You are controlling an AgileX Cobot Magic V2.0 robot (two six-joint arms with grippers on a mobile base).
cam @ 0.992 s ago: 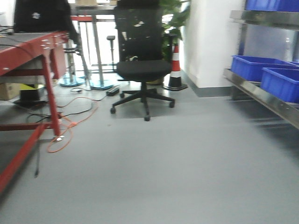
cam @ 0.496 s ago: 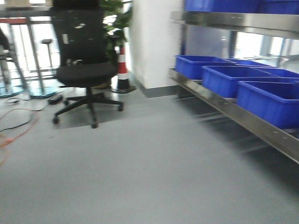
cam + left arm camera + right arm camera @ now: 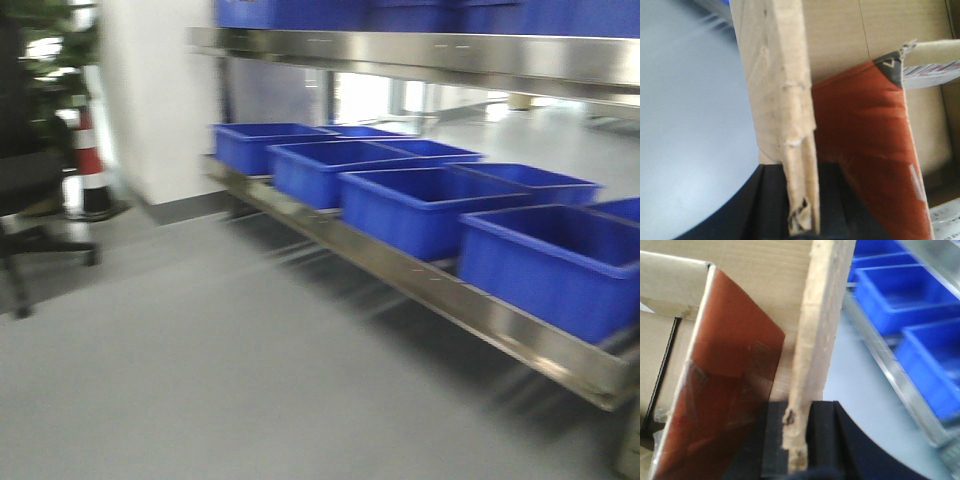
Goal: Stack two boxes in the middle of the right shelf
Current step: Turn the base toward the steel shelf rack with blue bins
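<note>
item: left claw (image 3: 801, 212) – black fingers (image 3: 769, 200) closed on the raw top edge of a cardboard box (image 3: 777, 95) wall, one finger on either side of the wall, which stands upright between them. a red-brown flap (image 3: 860, 145) leans against the inner face, and grey floor (image 3: 685, 130) shows beyond the outer face.

item: right claw (image 3: 797, 442) – clamped the same way on an upright cardboard wall edge, a black pad pressed to each side. a similar red-brown flap lies on the inner side. whether both claws hold the same box cannot be told from these views.

item: cardboard box, location – carried in the claws above the floor, apart from the shelf; out of sight in the front view.

item: steel shelf (image 3: 450, 295) – shiny rack along the right of the front view, running away toward a white wall (image 3: 150, 100). its low level has a sloping front rail and carries a row of blue bins (image 3: 420, 205); a broad reflective rail crosses above, with more blue bins on top. the right wrist view shows the same bins and rail just beyond the box wall.

item: surroundings – traffic cone (image 3: 92, 165) by the wall and part of an office chair (image 3: 25, 185) at the left edge. the front view is blurred throughout.
</note>
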